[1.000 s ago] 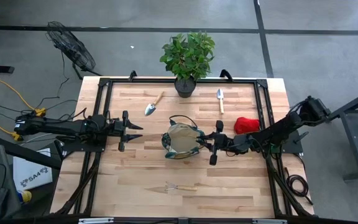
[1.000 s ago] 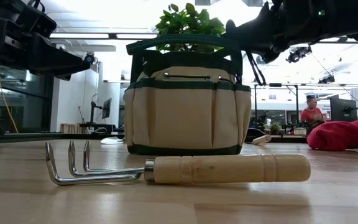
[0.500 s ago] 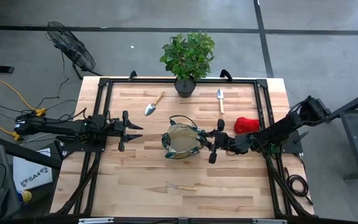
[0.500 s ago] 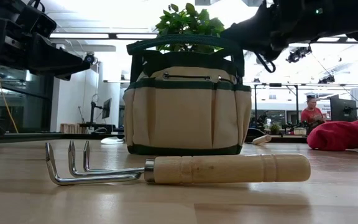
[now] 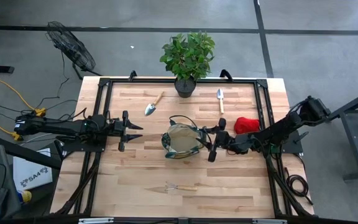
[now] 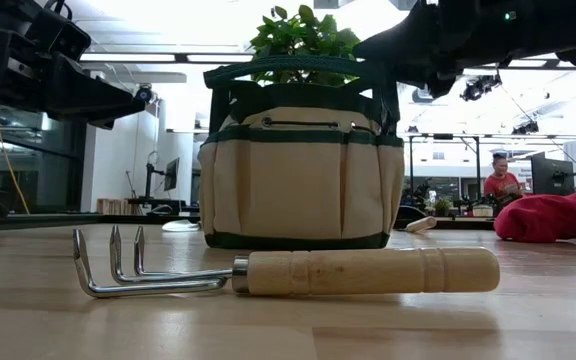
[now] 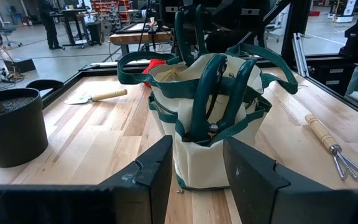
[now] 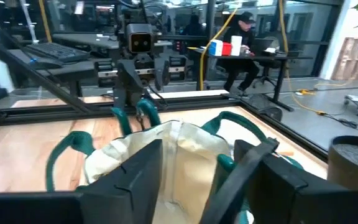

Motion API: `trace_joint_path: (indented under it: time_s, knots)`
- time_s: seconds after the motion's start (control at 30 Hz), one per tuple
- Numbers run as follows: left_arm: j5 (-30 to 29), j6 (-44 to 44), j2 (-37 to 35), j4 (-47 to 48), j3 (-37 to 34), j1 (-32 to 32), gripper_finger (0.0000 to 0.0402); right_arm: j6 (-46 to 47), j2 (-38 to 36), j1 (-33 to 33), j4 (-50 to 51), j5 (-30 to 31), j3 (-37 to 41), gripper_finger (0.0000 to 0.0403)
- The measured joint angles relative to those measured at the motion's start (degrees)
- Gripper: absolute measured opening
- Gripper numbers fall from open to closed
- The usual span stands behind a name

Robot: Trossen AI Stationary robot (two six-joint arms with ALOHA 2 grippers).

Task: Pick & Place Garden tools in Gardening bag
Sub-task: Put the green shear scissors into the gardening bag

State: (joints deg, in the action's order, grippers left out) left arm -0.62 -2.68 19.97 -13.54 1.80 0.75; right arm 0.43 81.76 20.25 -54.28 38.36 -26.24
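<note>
Bag mouth: gardening bag (image 5: pixel 183 141) top open; loop handles arch across it.
Right of bag: right gripper (image 5: pixel 212 142) close, fingers spread.
Left of bag: bare table (image 5: pixel 135 174) up to left gripper (image 5: pixel 133 131).

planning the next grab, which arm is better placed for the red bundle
Right. The red bundle lies beside the open right gripper; the left gripper waits across the gardening bag.
</note>
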Motion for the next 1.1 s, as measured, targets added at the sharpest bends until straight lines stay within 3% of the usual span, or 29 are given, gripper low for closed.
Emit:
trace_joint_path:
  time_s: [0.23,0.93,1.1]
  knots:
    - [0.0,0.0,0.0,0.0,0.0,0.0,0.0138,-0.1,0.0,0.0,-0.9,2.0,0.0,0.0217]
    - [0.0,0.0,0.0,0.0,0.0,0.0,0.0138,1.0,0.0,0.0,-4.3,2.5,0.0,0.0217]
    - [0.0,0.0,0.0,0.0,0.0,0.0,0.0138,1.3,0.0,0.0,-4.1,2.4,0.0,0.0198]
